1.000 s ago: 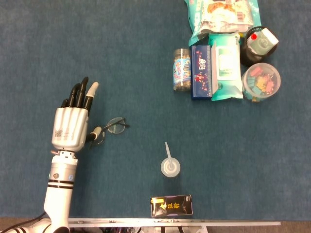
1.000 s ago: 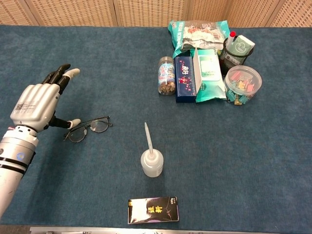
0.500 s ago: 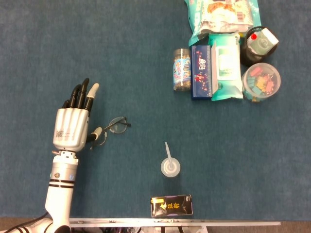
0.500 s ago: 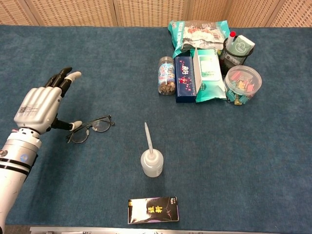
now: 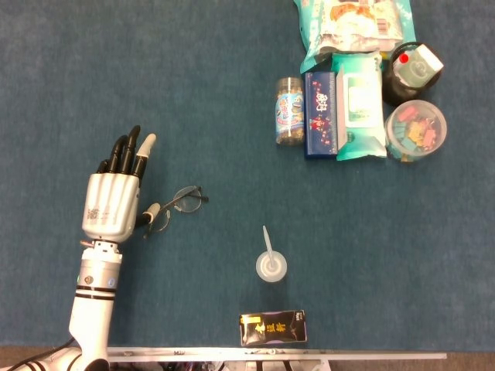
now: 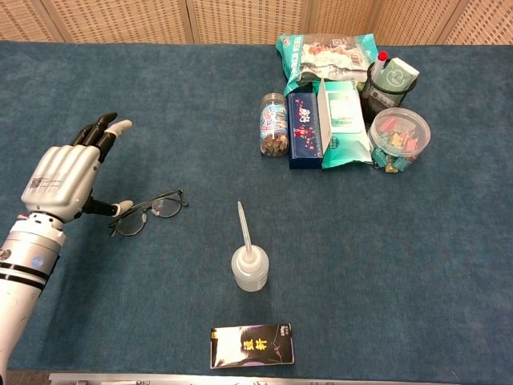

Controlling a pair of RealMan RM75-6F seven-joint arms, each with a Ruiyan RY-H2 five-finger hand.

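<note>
My left hand (image 5: 114,202) (image 6: 64,175) hovers flat over the blue cloth at the left, fingers stretched forward and apart, holding nothing. Its thumb tip lies right at the near end of a pair of dark-framed glasses (image 5: 176,205) (image 6: 147,212) lying on the cloth just to its right; whether it touches them I cannot tell. A small white squeeze bottle (image 5: 271,264) (image 6: 249,265) with a long nozzle stands in the middle. A black box (image 5: 272,328) (image 6: 252,345) lies near the front edge. My right hand shows in neither view.
At the back right stand a snack jar (image 5: 290,110), a dark blue box (image 5: 319,114), a teal wipes pack (image 5: 360,107), a snack bag (image 5: 348,23), a black container (image 5: 410,71) and a clear tub of clips (image 5: 416,128). A metal rail (image 5: 278,356) borders the front edge.
The left hand has shifted very slightly, staying flat beside the glasses. The glasses have moved a touch. Nothing else has moved.
</note>
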